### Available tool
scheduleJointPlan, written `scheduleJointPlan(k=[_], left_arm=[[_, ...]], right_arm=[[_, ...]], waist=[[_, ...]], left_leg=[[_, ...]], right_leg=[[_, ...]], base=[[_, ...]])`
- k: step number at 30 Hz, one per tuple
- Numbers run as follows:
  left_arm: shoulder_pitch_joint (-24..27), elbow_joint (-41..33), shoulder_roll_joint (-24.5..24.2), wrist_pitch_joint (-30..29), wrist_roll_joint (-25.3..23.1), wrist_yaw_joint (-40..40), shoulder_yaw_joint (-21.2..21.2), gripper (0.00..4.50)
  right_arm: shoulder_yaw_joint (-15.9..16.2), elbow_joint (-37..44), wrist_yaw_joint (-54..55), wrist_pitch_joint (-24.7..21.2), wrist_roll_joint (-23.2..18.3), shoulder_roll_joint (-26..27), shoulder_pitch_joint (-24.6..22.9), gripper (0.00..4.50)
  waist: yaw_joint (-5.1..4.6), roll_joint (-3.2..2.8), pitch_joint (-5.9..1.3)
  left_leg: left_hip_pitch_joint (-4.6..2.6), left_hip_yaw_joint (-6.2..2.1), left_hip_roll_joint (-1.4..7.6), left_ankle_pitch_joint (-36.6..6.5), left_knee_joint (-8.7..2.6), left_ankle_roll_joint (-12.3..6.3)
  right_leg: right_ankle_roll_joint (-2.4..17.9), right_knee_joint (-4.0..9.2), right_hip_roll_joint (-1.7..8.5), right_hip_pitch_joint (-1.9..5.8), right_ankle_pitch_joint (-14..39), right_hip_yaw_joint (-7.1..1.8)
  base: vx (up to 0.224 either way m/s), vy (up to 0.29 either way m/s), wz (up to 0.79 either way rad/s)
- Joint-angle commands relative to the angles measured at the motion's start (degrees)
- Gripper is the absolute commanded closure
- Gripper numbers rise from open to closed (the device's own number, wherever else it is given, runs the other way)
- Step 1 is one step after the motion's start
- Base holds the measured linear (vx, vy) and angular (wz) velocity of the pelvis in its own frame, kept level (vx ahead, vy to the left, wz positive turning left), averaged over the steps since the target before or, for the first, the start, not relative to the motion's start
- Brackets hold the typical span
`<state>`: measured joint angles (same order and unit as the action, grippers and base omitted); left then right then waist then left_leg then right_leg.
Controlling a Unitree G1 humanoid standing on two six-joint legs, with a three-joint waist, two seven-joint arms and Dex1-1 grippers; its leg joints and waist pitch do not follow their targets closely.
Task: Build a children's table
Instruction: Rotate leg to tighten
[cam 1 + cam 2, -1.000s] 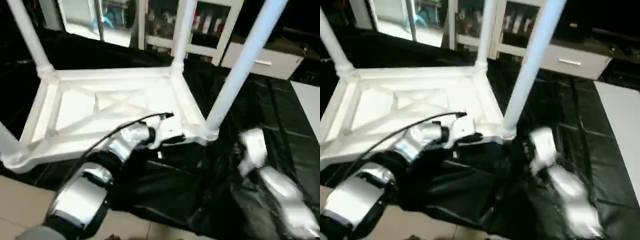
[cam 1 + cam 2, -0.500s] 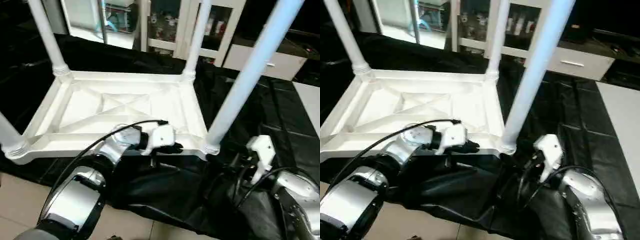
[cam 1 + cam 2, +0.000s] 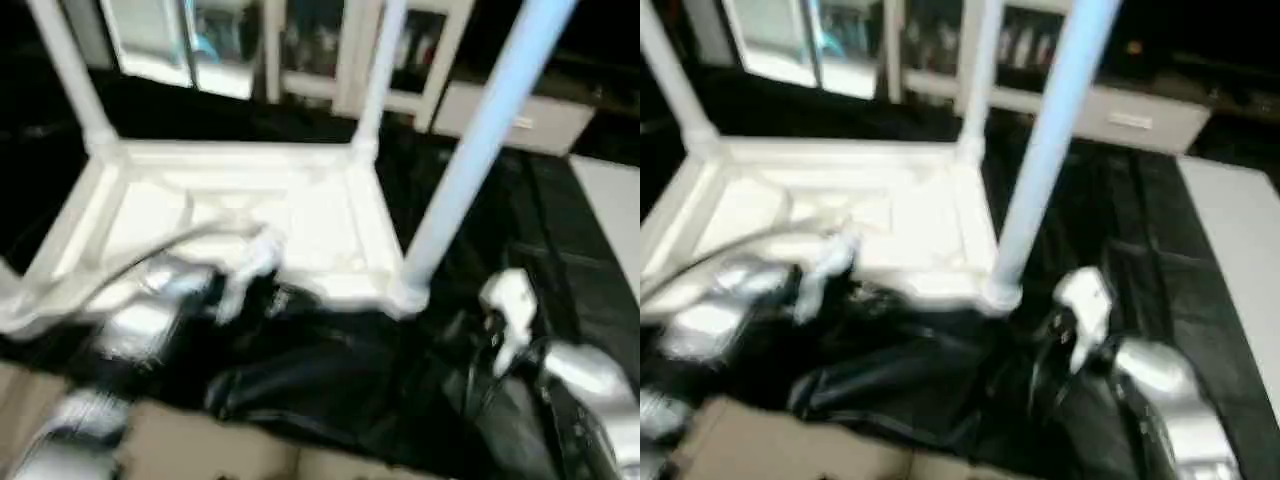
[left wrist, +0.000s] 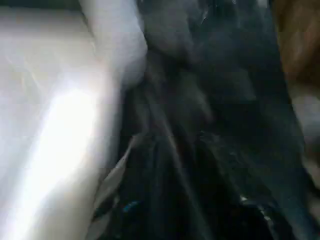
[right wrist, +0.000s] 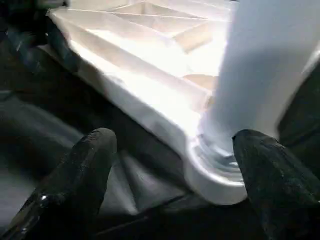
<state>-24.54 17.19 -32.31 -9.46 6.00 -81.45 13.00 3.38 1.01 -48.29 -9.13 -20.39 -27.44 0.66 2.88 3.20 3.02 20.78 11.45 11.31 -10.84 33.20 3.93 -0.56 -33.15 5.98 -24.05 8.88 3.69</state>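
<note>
Four legs (image 3: pixel 480 150) up | tabletop (image 3: pixel 320 215) upside down | no readable writing

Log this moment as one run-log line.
tabletop: upside down on black cloth, legs up | near right leg: seated in corner socket | right pincer: open, facing that socket | left pincer: at near rim, blurred

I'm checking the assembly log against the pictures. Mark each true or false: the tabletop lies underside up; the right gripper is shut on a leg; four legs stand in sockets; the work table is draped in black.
1. The tabletop lies underside up: true.
2. The right gripper is shut on a leg: false; it is open, a finger either side of the near right leg's socket.
3. Four legs stand in sockets: true.
4. The work table is draped in black: true.
</note>
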Motion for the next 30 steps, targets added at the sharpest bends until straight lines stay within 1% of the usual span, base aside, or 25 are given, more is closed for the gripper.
scheduleJointPlan(k=[1,2,3,4,5,6,7,8,9,10,12,13,14,16,19,20,21,22,23,24,25,26,27,29,30], left_arm=[[1.28,-3.94,-3.73,-3.14,-3.68,-1.74,0.3,2.64],[1.87,-5.14,-4.94,-4.37,-3.85,-1.59,0.33,2.64],[2.4,-6.37,-6.0,-5.58,-3.92,-1.36,0.31,2.52],[2.4,-6.37,-6.0,-5.58,-3.92,-1.36,0.31,2.45],[2.4,-6.37,-6.0,-5.58,-3.92,-1.36,0.31,2.39],[2.92,-6.55,-8.18,-5.83,-7.23,2.41,0.12,2.33],[3.16,-6.72,-9.14,-6.21,-8.64,4.57,0.07,2.27],[3.16,-6.72,-9.14,-6.21,-8.64,4.57,0.07,2.19],[3.15,-4.69,-10.02,-4.5,-10.67,8.53,-0.66,2.03],[3.24,-4.37,-10.39,-4.34,-11.14,9.58,-0.83,1.96],[3.94,-3.0,-12.4,-3.15,-12.51,11.64,-1.46,1.81],[4.46,-3.11,-13.38,-3.82,-12.8,11.87,-1.85,1.7],[4.93,-2.97,-14.34,-4.25,-12.97,12.07,-2.46,1.6],[5.45,-2.3,-15.72,-4.6,-13.3,12.54,-3.26,1.52],[6.82,0.34,-19.39,-4.25,-14.12,14.8,-5.49,1.27],[6.82,0.34,-19.39,-4.25,-14.12,14.8,-5.49,1.27],[6.9,0.93,-19.9,-3.96,-14.1,15.6,-5.96,1.08],[6.99,1.61,-20.69,-3.87,-13.91,16.21,-6.73,1.03],[7.01,1.94,-21.04,-3.6,-13.84,16.48,-7.02,0.95],[6.82,2.88,-21.73,-3.42,-14.08,17.44,-7.6,0.83],[6.75,3.46,-22.24,-3.28,-14.2,18.13,-7.93,0.83],[6.71,4.0,-22.82,-3.14,-13.92,18.43,-8.58,0.71],[6.76,4.22,-23.18,-3.14,-13.66,18.54,-9.03,0.71],[7.26,4.26,-24.11,-2.83,-12.56,18.19,-10.59,0.64],[7.78,3.21,-24.24,-2.98,-10.56,17.18,-12.41,0.64]], right_arm=[[0.75,1.3,-0.56,-0.76,-0.1,0.21,0.65,0.54],[0.76,1.05,-0.5,-0.71,0.0,0.35,0.86,0.54],[0.81,0.88,-0.38,-0.66,0.11,0.55,1.02,0.54],[0.81,0.88,-0.38,-0.66,0.11,0.55,1.02,0.54],[0.81,0.88,-0.38,-0.66,0.11,0.55,1.02,0.54],[0.75,0.0,-0.05,-0.27,0.56,1.15,1.67,0.54],[0.83,-0.22,0.09,-0.16,0.69,1.31,1.89,0.54],[0.83,-0.22,0.09,-0.16,0.69,1.31,1.89,0.54],[0.92,-0.37,0.18,-0.11,0.62,1.53,2.1,0.54],[0.96,-0.37,0.19,-0.12,0.6,1.56,2.13,0.54],[0.99,-0.37,0.21,-0.14,0.54,1.64,2.2,0.54],[0.95,-0.35,0.19,-0.2,0.53,1.67,2.2,0.54],[0.92,-0.37,0.13,-0.16,0.54,1.67,2.15,0.54],[0.87,-0.39,0.11,-0.14,0.52,1.69,2.07,0.54],[0.74,-0.36,0.19,-0.2,0.64,2.01,1.9,0.54],[0.74,-0.36,0.19,-0.2,0.64,2.01,1.9,0.54],[0.75,-0.4,0.22,-0.16,0.68,2.08,1.88,0.54],[0.83,-0.42,0.22,-0.09,0.72,2.14,1.79,0.54],[0.86,-0.44,0.22,-0.07,0.73,2.17,1.77,0.54],[0.91,-0.59,0.2,0.03,0.77,2.24,1.78,0.54],[0.95,-0.67,0.21,0.09,0.79,2.3,1.77,0.54],[1.0,-0.74,0.18,0.15,0.81,2.35,1.82,0.54],[1.02,-0.75,0.15,0.2,0.82,2.36,1.79,0.54],[1.01,-0.68,-0.16,0.25,0.69,2.26,1.73,0.54],[0.92,-0.53,-0.44,0.21,0.54,2.06,1.66,0.54]], waist=[[0.08,-0.52,-2.92],[0.12,-0.63,-3.05],[0.21,-0.69,-2.98],[0.35,-0.64,-2.9],[0.74,-0.72,-2.75],[0.8,-0.63,-2.79],[0.78,-0.53,-2.88],[0.71,-0.57,-2.95],[0.81,-0.75,-2.97],[0.73,-0.74,-3.02],[0.82,-0.58,-3.1],[0.8,-0.58,-3.07],[0.84,-0.62,-3.16],[0.78,-0.6,-3.02],[0.57,-0.59,-2.89],[0.45,-0.55,-2.84],[0.5,-0.59,-2.8],[0.56,-0.53,-2.75],[0.71,-0.68,-2.74],[0.71,-0.71,-2.73],[0.83,-0.81,-2.78],[0.83,-0.81,-2.78],[0.9,-0.87,-2.85],[0.99,-1.06,-2.93],[0.95,-0.99,-2.96]], left_leg=[[-0.47,-0.95,2.36,-16.55,-4.96,-1.68],[-0.92,-0.84,2.38,-17.34,-4.84,-1.03],[-0.96,-0.89,2.39,-17.54,-4.89,-0.79],[-1.11,-0.81,2.42,-18.03,-4.92,-0.47],[-1.68,-0.61,2.37,-20.05,-4.87,0.26],[-1.64,-0.66,2.36,-20.28,-4.88,0.46],[-1.22,-0.83,2.37,-19.93,-4.98,0.51],[-0.97,-0.95,2.33,-19.49,-4.99,0.55],[-0.85,-1.08,2.22,-19.3,-5.01,0.46],[-0.96,-1.05,2.14,-19.49,-4.89,0.61],[-0.84,-1.04,2.12,-18.51,-4.83,0.45],[-0.82,-1.01,2.07,-18.56,-4.82,0.51],[-0.84,-1.07,2.09,-18.45,-4.8,0.51],[-0.75,-1.04,2.01,-18.82,-4.83,0.49],[-0.88,-1.2,1.88,-20.91,-4.83,0.66],[-0.99,-1.26,1.81,-21.87,-4.78,0.69],[-1.13,-1.31,1.86,-22.21,-4.8,0.73],[-1.3,-1.34,1.91,-22.81,-4.78,0.83],[-1.36,-1.42,1.95,-23.14,-4.84,0.93],[-1.35,-1.45,1.99,-23.31,-4.92,1.03],[-1.53,-1.42,1.98,-24.07,-4.87,1.23],[-1.53,-1.42,1.98,-24.07,-4.87,1.23],[-1.47,-1.49,1.97,-24.16,-4.95,1.36],[-1.47,-1.55,2.03,-24.12,-5.01,1.72],[-1.37,-1.52,2.01,-24.09,-5.01,1.78]], right_leg=[[10.73,3.19,1.96,2.56,16.79,-2.36],[10.93,3.18,2.03,2.35,17.13,-2.45],[11.1,3.21,2.04,2.32,17.31,-2.45],[11.23,3.31,1.97,2.17,17.61,-2.46],[11.52,3.54,1.87,1.66,18.73,-2.58],[11.51,3.49,1.89,1.75,18.83,-2.59],[11.12,3.33,1.92,2.07,18.43,-2.61],[10.73,3.15,1.92,2.27,18.17,-2.59],[9.95,3.26,1.92,2.36,18.71,-2.57],[9.62,3.26,1.81,2.25,18.8,-2.62],[9.55,3.27,1.86,2.37,18.39,-2.69],[9.59,3.22,1.83,2.35,18.49,-2.7],[9.66,3.13,1.84,2.4,18.26,-2.69],[9.75,3.18,1.7,2.36,18.84,-2.67],[8.72,3.49,1.7,2.16,22.73,-2.6],[8.15,3.71,1.67,1.99,24.59,-2.61],[7.98,3.83,1.72,1.9,25.41,-2.61],[7.78,3.97,1.75,1.69,26.44,-2.6],[7.72,3.97,1.77,1.62,26.83,-2.59],[7.74,3.98,1.77,1.63,26.77,-2.59],[7.94,3.92,1.63,1.41,25.97,-2.6],[7.94,3.92,1.63,1.41,25.97,-2.6],[8.01,3.86,1.65,1.55,25.39,-2.58],[8.48,3.65,1.66,1.65,23.79,-2.59],[8.85,3.52,1.64,1.74,22.95,-2.58]], base=[[0.0,0.0,0.0],[0.0,0.0,0.0],[0.0,0.0,0.0],[0.0,0.0,0.0],[0.0,0.0,0.0],[0.0,0.0,0.0],[0.0,0.0,0.0],[0.0,0.0,0.0],[0.0,0.0,0.0],[0.0,0.0,0.0],[0.0,0.0,0.0],[0.0,0.0,0.0],[0.0,0.0,0.0],[0.0,0.0,0.0],[0.0,0.0,0.0],[0.0,0.0,0.0],[0.0,0.0,0.0],[0.0,0.0,0.0],[0.0,0.0,0.0],[0.0,0.0,0.0],[0.0,0.0,0.0],[0.0,0.0,0.0],[0.0,0.0,0.0],[0.0,0.0,0.0],[0.0,0.0,0.0]])
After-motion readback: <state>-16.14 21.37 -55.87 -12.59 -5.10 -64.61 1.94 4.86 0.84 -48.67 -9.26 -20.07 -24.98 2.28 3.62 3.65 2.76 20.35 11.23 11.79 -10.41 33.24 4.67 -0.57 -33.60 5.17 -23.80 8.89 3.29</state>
